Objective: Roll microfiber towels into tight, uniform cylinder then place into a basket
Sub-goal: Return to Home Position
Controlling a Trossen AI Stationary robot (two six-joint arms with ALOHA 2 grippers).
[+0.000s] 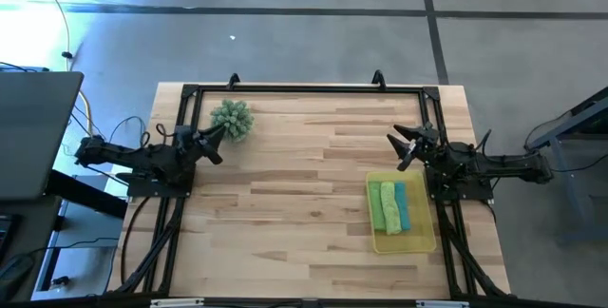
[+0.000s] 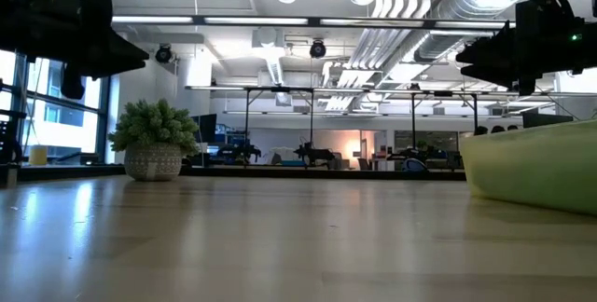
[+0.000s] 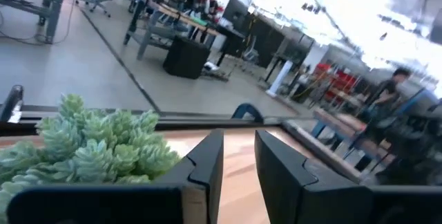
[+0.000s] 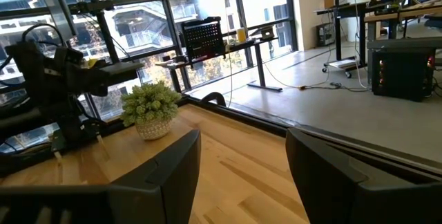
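Observation:
Three rolled microfiber towels lie side by side in the yellow basket (image 1: pixel 407 243) at the table's right: two lime green (image 1: pixel 377 208) (image 1: pixel 389 203) and one teal (image 1: pixel 402 206). In the low view the basket's wall (image 2: pixel 532 167) hides them. My left gripper (image 1: pixel 217 143) hovers level at the table's left, beside a spiky green plant, far from the basket. Its fingers stand a little apart with nothing between them (image 3: pixel 238 144). My right gripper (image 1: pixel 400 146) hovers level just beyond the basket's far end, half open and empty (image 4: pixel 242 148).
A spiky green plant ball in a small pot (image 1: pixel 232 119) (image 2: pixel 154 144) stands at the far left, close to my left gripper's fingers. A black frame (image 1: pixel 304 87) runs along the table's far edge and sides. Bare wood lies across the table's middle (image 1: pixel 294 184).

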